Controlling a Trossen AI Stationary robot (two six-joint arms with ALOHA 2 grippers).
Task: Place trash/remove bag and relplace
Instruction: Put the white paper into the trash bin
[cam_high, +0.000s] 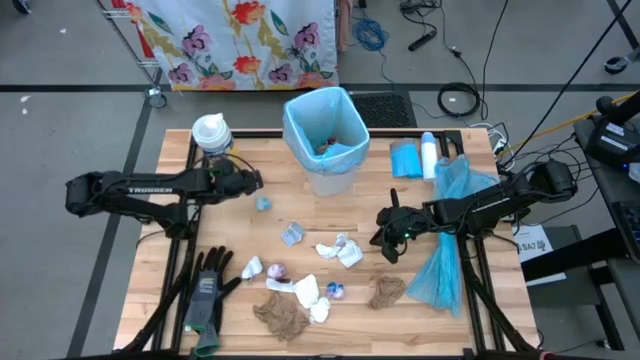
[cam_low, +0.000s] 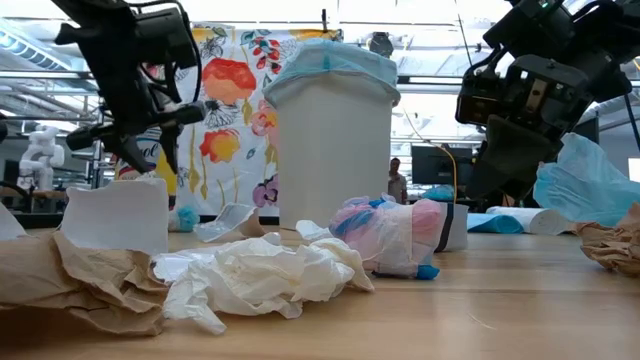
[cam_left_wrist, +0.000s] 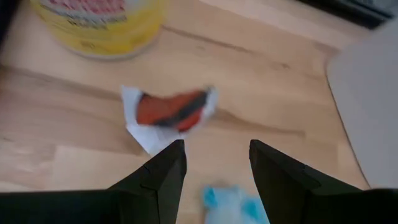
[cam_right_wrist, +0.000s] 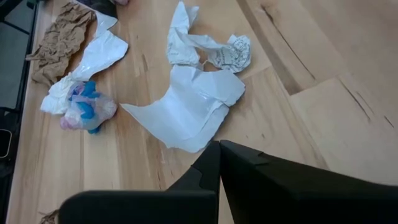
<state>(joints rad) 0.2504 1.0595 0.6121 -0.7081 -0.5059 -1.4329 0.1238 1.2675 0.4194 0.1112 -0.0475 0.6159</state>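
The trash lies scattered on the near half of the table: white tissue wads, brown paper towels and a bluish-purple wrapper. The white bin, lined with a light blue bag, stands at the far middle with some scraps inside. My left gripper is open, held above the table left of the bin. A white-and-orange scrap lies just ahead of its fingertips, and a small bluish scrap lies below them. My right gripper is shut and hovers above the table beside the white tissue wads, touching nothing.
A loose blue bag is draped under the right arm, down to the table's near right. A roll of blue bags lies right of the bin. A white-lidded canister stands at the far left. Black-and-grey gloves lie near left.
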